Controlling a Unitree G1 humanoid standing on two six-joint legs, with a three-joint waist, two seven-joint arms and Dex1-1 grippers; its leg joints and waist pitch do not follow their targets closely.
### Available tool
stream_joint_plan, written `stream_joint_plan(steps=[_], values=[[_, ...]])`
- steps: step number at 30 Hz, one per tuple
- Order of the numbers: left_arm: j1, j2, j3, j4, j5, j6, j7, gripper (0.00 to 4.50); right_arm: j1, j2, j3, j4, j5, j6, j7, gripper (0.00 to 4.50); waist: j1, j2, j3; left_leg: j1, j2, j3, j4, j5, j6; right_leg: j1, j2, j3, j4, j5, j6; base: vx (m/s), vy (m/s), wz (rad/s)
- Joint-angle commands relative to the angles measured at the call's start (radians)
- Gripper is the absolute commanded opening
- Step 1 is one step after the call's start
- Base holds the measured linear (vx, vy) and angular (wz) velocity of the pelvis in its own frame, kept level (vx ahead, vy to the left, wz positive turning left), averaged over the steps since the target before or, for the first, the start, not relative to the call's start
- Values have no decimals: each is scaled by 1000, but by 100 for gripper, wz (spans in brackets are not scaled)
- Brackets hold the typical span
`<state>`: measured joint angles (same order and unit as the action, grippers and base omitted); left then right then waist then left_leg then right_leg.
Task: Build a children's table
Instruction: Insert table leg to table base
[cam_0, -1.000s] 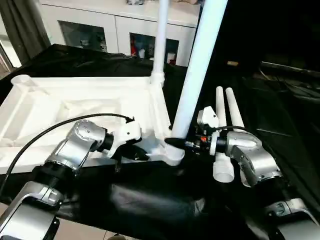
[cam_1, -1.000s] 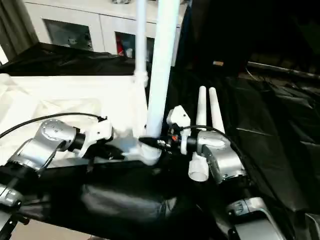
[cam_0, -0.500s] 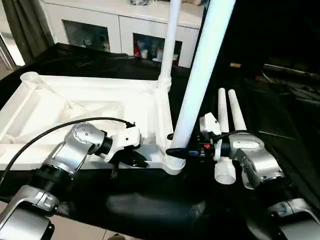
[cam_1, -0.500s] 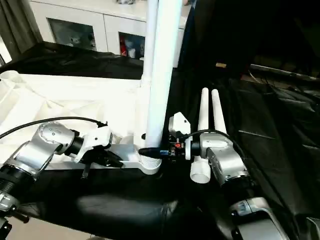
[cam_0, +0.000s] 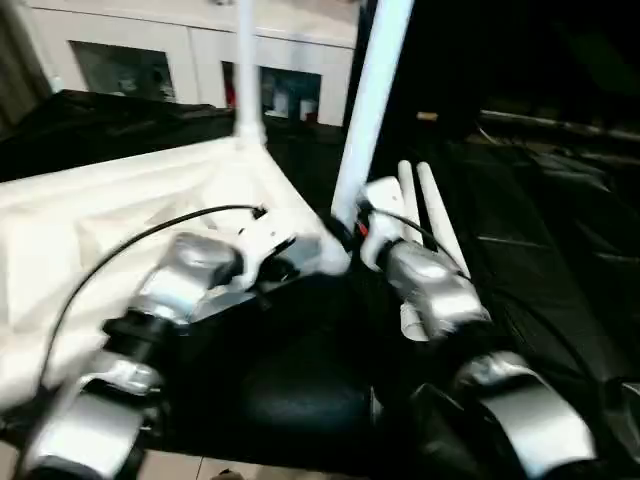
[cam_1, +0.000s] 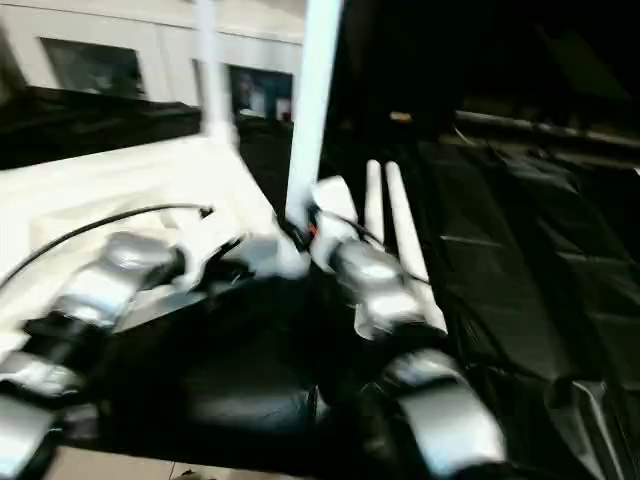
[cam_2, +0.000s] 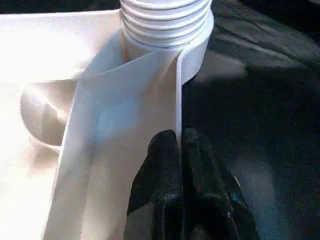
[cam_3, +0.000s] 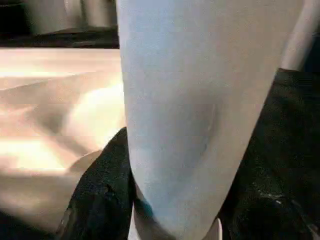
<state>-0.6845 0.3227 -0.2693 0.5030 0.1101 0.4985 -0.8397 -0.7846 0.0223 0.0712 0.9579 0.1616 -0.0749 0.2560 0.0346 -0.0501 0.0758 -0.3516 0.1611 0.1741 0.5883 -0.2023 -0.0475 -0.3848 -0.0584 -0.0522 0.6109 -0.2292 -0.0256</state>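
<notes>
The children's table lies upside down: its white ribbed tabletop (cam_0: 120, 200) rests on black cloth. One white leg (cam_0: 247, 70) stands in the far corner. A second leg (cam_0: 365, 110) stands upright in the near corner socket (cam_2: 167, 25), where its ribbed base shows. My right gripper (cam_0: 345, 235) is shut on this leg low down, and the black fingers (cam_3: 100, 200) sit on either side of it. Just left of that corner, my left gripper (cam_2: 180, 145) is shut on the tabletop's thin rim wall (cam_2: 177, 90). Two loose legs (cam_0: 430, 215) lie to the right.
A white glass-door cabinet (cam_0: 150, 60) stands behind the work. Black cloth (cam_0: 520, 230) covers the surface to the right and front. My silver forearms cross the foreground.
The whole picture has swung and blurred, so the camera has moved. Both grippers keep the same holds on the rim and the leg.
</notes>
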Motion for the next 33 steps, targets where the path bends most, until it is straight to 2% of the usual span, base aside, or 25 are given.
stream_joint_plan(steps=[1,4,6,9,12,13,18,22,24,25,26,28,29,30,31,33], values=[[-30,-31,23,-32,2,11,61,0,51,27,-27,152,-27,109,-169,186,6,19,-39,8,79,-44,-103,-353,-55,12,-111,66,-91,-345,-184,0,0,0],[-34,-43,26,-16,5,11,93,0,42,56,-17,172,-36,100,-176,186,8,17,-43,8,78,-35,-102,-316,-38,16,-105,66,-85,-245,-194,22,-4,1],[-35,-48,28,-18,4,21,104,0,37,66,-20,183,-38,94,-188,186,9,16,-44,10,78,-33,-101,-310,-33,16,-105,67,-85,-232,-194,0,0,0],[-33,-55,28,-39,6,56,122,0,26,84,-27,211,-46,85,-214,186,11,14,-45,9,77,-31,-101,-286,-28,18,-106,68,-84,-221,-195,0,0,0],[-33,-59,28,-40,5,60,126,0,25,87,-32,217,-50,83,-218,186,16,13,-47,14,76,-28,-101,-282,-21,16,-105,69,-89,-237,-187,0,0,0],[-33,-60,26,-38,4,58,128,0,23,88,-37,222,-55,80,-224,186,16,11,-46,9,76,-29,-104,-279,-22,19,-104,67,-88,-242,-183,0,0,0],[-36,-52,22,-32,2,46,119,0,13,89,-33,222,-66,73,-207,186,14,15,-47,10,79,-34,-108,-317,-39,15,-104,66,-93,-301,-165,0,0,0],[-39,-42,16,-30,1,41,108,0,2,94,-61,213,-45,61,-152,186,13,13,-48,8,78,-33,-107,-307,-35,17,-104,67,-90,-265,-172,0,0,0],[-41,-34,11,-31,4,34,100,0,-6,89,-67,207,-42,55,-133,242,12,13,-49,7,79,-33,-107,-304,-33,18,-104,67,-90,-270,-176,0,0,0],[-42,-31,10,-30,6,32,98,0,-10,88,-72,206,-40,53,-127,242,12,13,-49,6,79,-33,-107,-301,-31,19,-105,67,-90,-269,-178,0,0,0],[-42,-27,9,-30,5,30,95,0,-18,84,-81,201,-32,48,-117,242,11,12,-53,8,79,-32,-105,-291,-29,20,-105,67,-88,-256,-186,0,0,0],[-43,-24,10,-32,4,29,91,0,-26,80,-93,192,-20,44,-100,282,17,13,-56,8,79,-28,-100,-263,-23,21,-110,69,-87,-207,-195,0,0,0],[-42,-21,9,-33,3,27,87,0,-30,80,-102,184,-9,43,-81,288,15,11,-61,-1,78,-29,-100,-200,-14,33,-103,65,-72,-122,-210,0,0,0],[-43,-19,9,-33,2,24,83,0,-35,79,-113,175,6,46,-61,296,17,12,-63,1,78,-25,-95,-166,2,32,-103,64,-69,-65,-224,0,0,0],[-43,-15,9,-33,1,20,77,0,-39,77,-125,160,22,49,-32,296,18,14,-66,-1,77,-23,-91,-130,17,36,-102,63,-62,-1,-240,0,0,0],[-42,-11,8,-35,-1,16,70,0,-40,70,-128,141,26,47,2,307,20,12,-69,-4,75,-21,-85,-74,44,41,-101,61,-54,82,-261,0,0,0]])
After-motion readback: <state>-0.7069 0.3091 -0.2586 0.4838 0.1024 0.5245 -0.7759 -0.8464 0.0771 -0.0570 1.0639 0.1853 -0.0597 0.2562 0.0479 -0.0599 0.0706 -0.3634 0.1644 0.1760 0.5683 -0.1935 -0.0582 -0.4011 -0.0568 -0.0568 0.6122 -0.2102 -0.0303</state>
